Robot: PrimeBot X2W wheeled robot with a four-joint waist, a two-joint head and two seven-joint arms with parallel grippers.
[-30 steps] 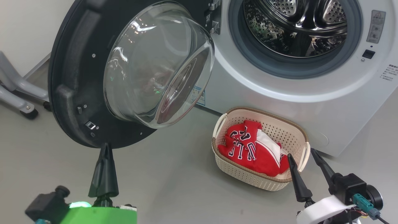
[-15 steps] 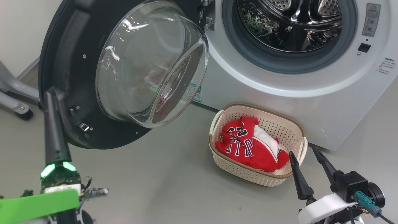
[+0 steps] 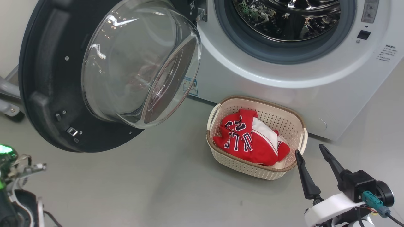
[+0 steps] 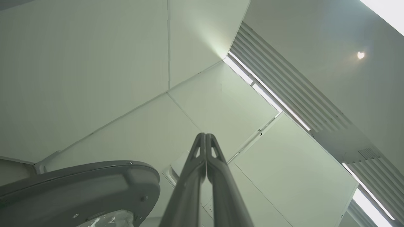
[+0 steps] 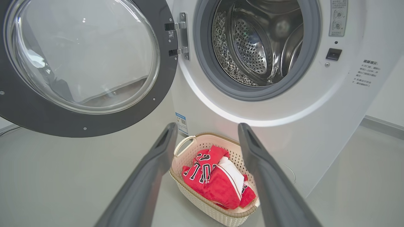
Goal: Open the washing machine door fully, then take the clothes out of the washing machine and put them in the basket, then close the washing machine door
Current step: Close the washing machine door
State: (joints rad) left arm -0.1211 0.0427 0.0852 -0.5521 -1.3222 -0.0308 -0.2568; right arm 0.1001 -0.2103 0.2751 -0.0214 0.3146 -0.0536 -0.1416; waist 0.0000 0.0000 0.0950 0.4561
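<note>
One washing machine door (image 3: pixel 47 78): open
One basket (image 3: pixel 240 165): one heap of clothes (image 3: pixel 252 145) inside
Left gripper (image 4: pixel 205 135): pressed together
Right gripper (image 3: pixel 309 149): spread, empty

Lit brightly and evenly from overhead by long white ceiling light strips (image 4: pixel 255 85) and one small round lamp (image 4: pixel 360 55), burnt out to white in the greenish left wrist view. Streaked with white glare on the clear bulging glass bowl of the black-rimmed round door (image 3: pixel 139 60) and the perforated steel drum (image 3: pixel 284 19). Soft shadow only beneath the cream perforated plastic basket (image 3: pixel 240 165). Blurred on the right gripper's (image 5: pixel 207 126) dark jaws; bowed at wrist-view edges.
</note>
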